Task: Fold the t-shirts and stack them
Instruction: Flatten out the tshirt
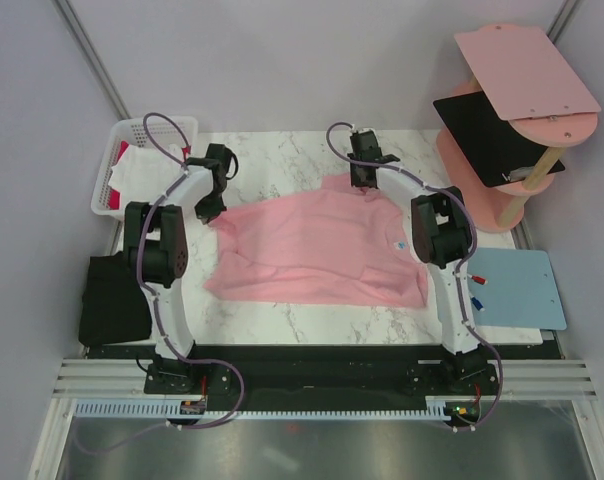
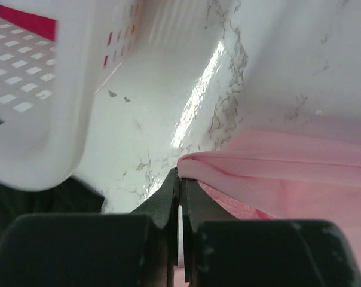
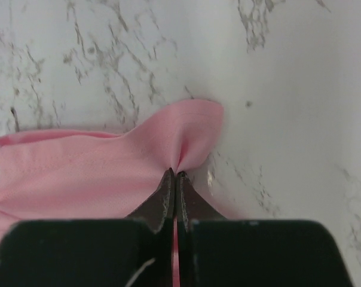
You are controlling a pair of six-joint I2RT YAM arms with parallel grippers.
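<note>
Two arms reach out over the marble counter, and each tool is clenched on the one pink t-shirt spread between them. The left tool pinches the shirt's far left corner, near the single white basket. The right tool nips a puckered fold at the far edge. One black t-shirt lies folded off the counter's left side. One blue mat lies to the right.

The left fingers pinch the pink t-shirt on the marble table, near a white basket.
</note>
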